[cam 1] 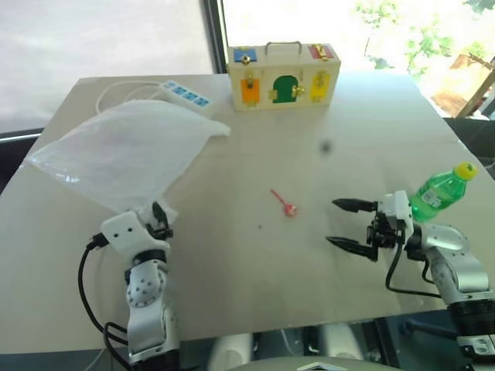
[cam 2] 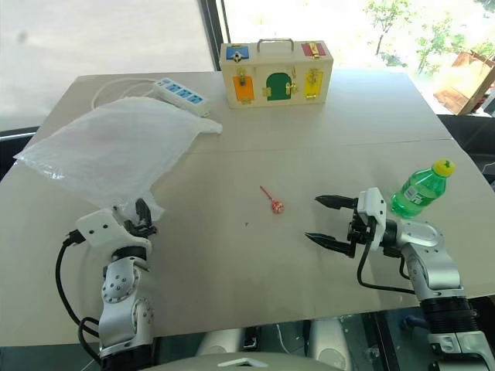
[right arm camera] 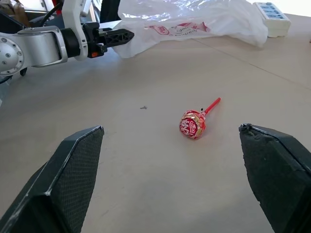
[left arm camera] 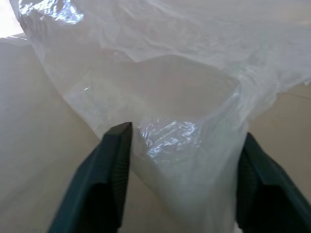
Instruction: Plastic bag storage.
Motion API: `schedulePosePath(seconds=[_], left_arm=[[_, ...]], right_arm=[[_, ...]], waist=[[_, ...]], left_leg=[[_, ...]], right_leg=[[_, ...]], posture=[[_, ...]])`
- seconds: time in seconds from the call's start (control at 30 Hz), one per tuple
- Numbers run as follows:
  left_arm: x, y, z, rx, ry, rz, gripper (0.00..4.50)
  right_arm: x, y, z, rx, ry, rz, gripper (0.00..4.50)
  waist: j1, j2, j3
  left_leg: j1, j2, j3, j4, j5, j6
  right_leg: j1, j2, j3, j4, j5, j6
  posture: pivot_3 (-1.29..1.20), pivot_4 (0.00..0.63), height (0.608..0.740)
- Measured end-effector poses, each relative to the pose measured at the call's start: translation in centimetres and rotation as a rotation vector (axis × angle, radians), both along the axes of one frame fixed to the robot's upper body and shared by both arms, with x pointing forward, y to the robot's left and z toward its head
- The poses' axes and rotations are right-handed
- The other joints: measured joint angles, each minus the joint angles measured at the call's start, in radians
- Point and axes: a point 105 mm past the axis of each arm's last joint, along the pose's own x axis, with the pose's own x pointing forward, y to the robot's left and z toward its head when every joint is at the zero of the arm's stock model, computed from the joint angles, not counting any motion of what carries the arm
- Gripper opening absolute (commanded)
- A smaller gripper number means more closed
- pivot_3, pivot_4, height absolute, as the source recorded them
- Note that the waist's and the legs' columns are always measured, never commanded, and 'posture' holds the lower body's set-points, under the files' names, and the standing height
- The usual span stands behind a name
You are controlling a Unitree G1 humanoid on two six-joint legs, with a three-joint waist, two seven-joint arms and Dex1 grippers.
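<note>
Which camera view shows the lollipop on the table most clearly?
The right wrist view: the lollipop lies between that gripper's open fingers, so its red wrapper and red stick are plain. In both eye views it is a little red mark on the table, between the plastic bag and the right gripper.

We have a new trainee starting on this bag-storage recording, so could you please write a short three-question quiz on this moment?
1. True or false: the lollipop lies inside the plastic bag.
2. Which stands nearest the right tool? A) power strip B) green bottle C) wooden box
3. Fill in: the left tool has a corner of the ____ between its fingers.

Key: 1 false, it lies on the bare table; 2 B; 3 plastic bag.
</note>
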Motion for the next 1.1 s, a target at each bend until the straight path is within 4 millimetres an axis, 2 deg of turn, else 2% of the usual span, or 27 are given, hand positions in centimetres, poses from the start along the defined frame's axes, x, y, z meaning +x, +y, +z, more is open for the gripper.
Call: schedulePosePath(seconds=[0.13,0.23,0.4,0.5,0.6,0.7,0.8,0.83,0.93,0.97,1.0,1.1], left_arm=[[0.0,0.0,0.0,0.0,-0.002,0.0,0.03],[0.1,-0.3,0.1,-0.005,-0.006,-0.02,0.03],[0.7,-2.6,1.1,-0.024,-0.048,-0.174,0.03],[0.7,-3.9,2.0,-0.013,-0.065,-0.262,0.03],[0.6,-4.4,2.2,-0.025,-0.07,-0.306,0.03],[0.3,-5.0,2.2,-0.039,-0.067,-0.354,0.0],[0.2,-5.6,2.3,-0.056,-0.072,-0.393,0.0],[0.2,-5.7,2.3,-0.06,-0.071,-0.398,0.0],[0.2,-5.8,2.3,-0.067,-0.074,-0.412,0.0],[0.2,-5.8,2.3,-0.068,-0.074,-0.417,0.0],[0.3,-5.9,2.3,-0.071,-0.076,-0.422,0.0],[0.3,-6.1,2.4,-0.077,-0.081,-0.446,0.0]], right_arm=[[0.1,0.5,-0.1,0.003,-0.004,0.0,4.5],[1.0,2.0,-0.5,-0.042,-0.018,-0.031,4.5],[2.3,6.4,-1.8,-0.208,-0.043,-0.067,4.5],[3.0,7.9,-2.6,-0.26,-0.032,-0.109,4.5],[3.1,8.1,-2.8,-0.264,-0.022,-0.119,4.5],[3.7,7.8,-3.2,-0.287,-0.007,-0.168,3.67],[4.3,7.7,-3.3,-0.292,0.013,-0.208,2.26],[4.4,7.7,-3.3,-0.294,0.015,-0.218,1.65],[5.1,7.7,-3.2,-0.296,0.012,-0.247,0.42],[5.1,7.8,-3.1,-0.291,0.013,-0.25,0.13],[5.1,8.0,-3.1,-0.283,0.014,-0.251,0.06],[5.1,8.2,-3.2,-0.273,0.034,-0.252,0.06]], waist=[[0.0,0.0,0.0],[-0.002,0.0,0.0],[0.0,0.0,0.0],[0.001,0.0,0.0],[0.001,0.0,0.0],[-0.002,0.0,0.0],[-0.002,0.0,0.0],[-0.002,0.0,0.0],[-0.002,0.0,0.0],[-0.002,0.0,0.0],[-0.002,0.0,0.0],[-0.001,0.0,0.0]], left_leg=[[0.0,0.0,0.0,0.0,0.0,0.0],[0.0,0.0,0.0,0.0,0.0,0.0],[0.0,0.0,0.0,0.0,0.0,-0.001],[0.0,0.0,0.0,0.001,0.001,-0.001],[0.0,0.0,0.0,0.001,0.0,-0.001],[0.0,0.0,0.0,0.001,0.0,-0.001],[0.0,0.0,0.0,0.001,0.0,-0.001],[0.0,0.0,0.0,0.001,0.0,-0.001],[0.0,0.0,0.0,0.001,0.0,-0.001],[0.0,0.0,0.0,0.001,0.0,-0.001],[0.0,0.0,0.0,0.001,0.0,-0.001],[0.0,0.0,0.0,0.001,0.0,-0.001]], right_leg=[[0.0,0.0,0.0,0.0,0.0,0.0],[0.0,0.0,0.0,0.001,0.0,0.0],[-0.002,0.0,0.0,0.004,0.0,0.0],[-0.002,-0.001,0.0,0.004,0.0,-0.001],[-0.002,-0.001,0.0,0.004,0.0,-0.001],[-0.002,-0.001,0.0,0.004,-0.001,-0.001],[-0.002,0.0,0.0,0.004,-0.001,-0.001],[-0.002,0.0,0.0,0.004,-0.001,-0.001],[-0.002,0.0,0.0,0.004,-0.001,-0.001],[-0.002,0.0,0.0,0.004,-0.001,-0.001],[-0.002,0.0,0.0,0.004,-0.001,-0.001],[-0.002,0.0,0.0,0.004,-0.001,-0.001]], posture=[[0.0,0.15,0.74],[0.0,0.15,0.74],[0.0,0.15,0.74],[0.0,0.15,0.74],[0.0,0.15,0.74],[0.0,0.15,0.74],[0.0,0.15,0.74],[0.0,0.15,0.74],[0.0,0.15,0.74],[0.0,0.15,0.74],[0.0,0.15,0.74],[0.0,0.15,0.74]])
